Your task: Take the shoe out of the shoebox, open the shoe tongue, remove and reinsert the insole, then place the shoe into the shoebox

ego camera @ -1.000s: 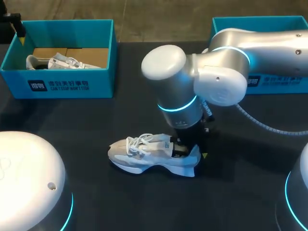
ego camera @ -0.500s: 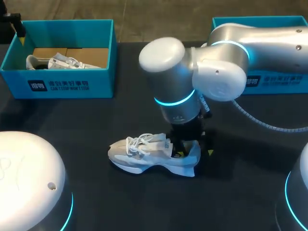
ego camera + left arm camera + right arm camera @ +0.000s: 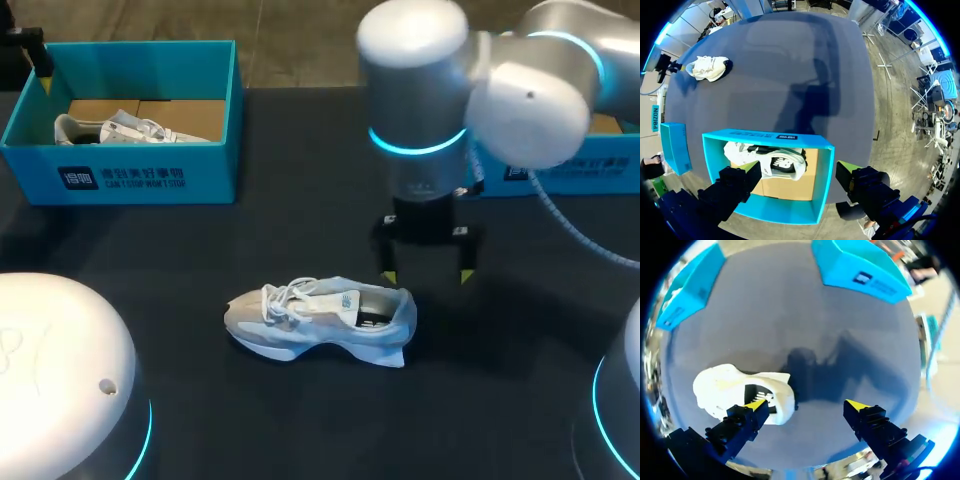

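A white and grey shoe (image 3: 318,320) lies on its sole on the dark table, toe to the left. My right gripper (image 3: 427,274) hangs open just above and to the right of its heel, touching nothing. In the right wrist view the shoe (image 3: 740,392) lies beside one finger of that gripper (image 3: 807,407), its opening facing up. The teal shoebox (image 3: 140,175) at the back left holds a second white shoe (image 3: 120,128). My left gripper (image 3: 799,170) is open above that shoebox (image 3: 765,136), over the shoe (image 3: 770,162) inside.
A second teal box (image 3: 580,165) stands at the back right, partly behind my right arm. White rounded arm housings (image 3: 60,380) fill the near left and near right corners. In the left wrist view the second box (image 3: 675,145) stands beside the shoebox.
My right gripper has opened, let go of the shoe's heel, and risen up and to the right. The shoe stays where it lay. The left arm has not moved.
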Controlling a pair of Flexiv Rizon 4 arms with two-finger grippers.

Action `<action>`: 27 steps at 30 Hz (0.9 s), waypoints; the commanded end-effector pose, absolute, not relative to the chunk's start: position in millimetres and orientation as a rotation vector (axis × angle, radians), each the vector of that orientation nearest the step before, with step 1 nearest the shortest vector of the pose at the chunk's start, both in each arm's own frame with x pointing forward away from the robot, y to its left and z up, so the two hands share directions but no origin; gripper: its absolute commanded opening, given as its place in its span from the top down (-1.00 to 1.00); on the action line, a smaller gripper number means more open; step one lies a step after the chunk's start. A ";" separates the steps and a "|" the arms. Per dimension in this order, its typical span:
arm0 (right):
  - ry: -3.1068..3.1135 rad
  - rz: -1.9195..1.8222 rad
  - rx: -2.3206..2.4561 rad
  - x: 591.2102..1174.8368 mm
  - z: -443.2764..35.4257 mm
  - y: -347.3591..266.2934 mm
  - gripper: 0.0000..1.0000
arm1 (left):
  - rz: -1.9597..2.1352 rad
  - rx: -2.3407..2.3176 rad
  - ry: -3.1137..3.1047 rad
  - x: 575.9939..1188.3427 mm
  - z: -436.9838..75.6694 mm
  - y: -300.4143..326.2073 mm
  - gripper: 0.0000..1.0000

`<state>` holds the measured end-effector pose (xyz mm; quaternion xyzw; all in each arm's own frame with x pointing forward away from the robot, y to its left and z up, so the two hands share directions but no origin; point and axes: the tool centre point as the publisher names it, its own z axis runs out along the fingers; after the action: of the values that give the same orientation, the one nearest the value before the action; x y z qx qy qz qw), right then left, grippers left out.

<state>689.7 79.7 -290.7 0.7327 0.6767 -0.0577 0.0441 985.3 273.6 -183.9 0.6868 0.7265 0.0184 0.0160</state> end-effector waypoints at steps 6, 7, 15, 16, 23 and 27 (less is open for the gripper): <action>2.496 0.159 2.079 691.3 -272.1 24.6 -1.00 | 0.062 2.136 2.259 984.5 -183.9 273.6 -1.00; 2.519 0.164 2.049 691.7 -270.6 21.2 -1.00 | 0.062 2.136 2.259 984.5 -183.9 273.6 -1.00; 2.617 0.006 1.894 691.7 -268.1 18.7 -1.00 | 0.062 2.136 2.259 984.5 -183.9 273.6 -1.00; 2.617 0.006 1.894 691.7 -268.1 18.7 -1.00 | 0.062 2.136 2.259 984.5 -183.9 273.6 -1.00; 2.617 0.006 1.894 691.7 -268.1 18.7 -1.00 | 0.062 2.136 2.259 984.5 -183.9 273.6 -1.00; 2.631 0.092 1.860 695.8 -267.2 12.9 -1.00 | 0.062 2.136 2.259 984.5 -183.9 273.6 -1.00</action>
<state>696.0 18.2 -267.5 0.5883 0.8079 -0.0007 -0.0351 985.3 273.6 -183.9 0.6868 0.7265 0.0184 0.0160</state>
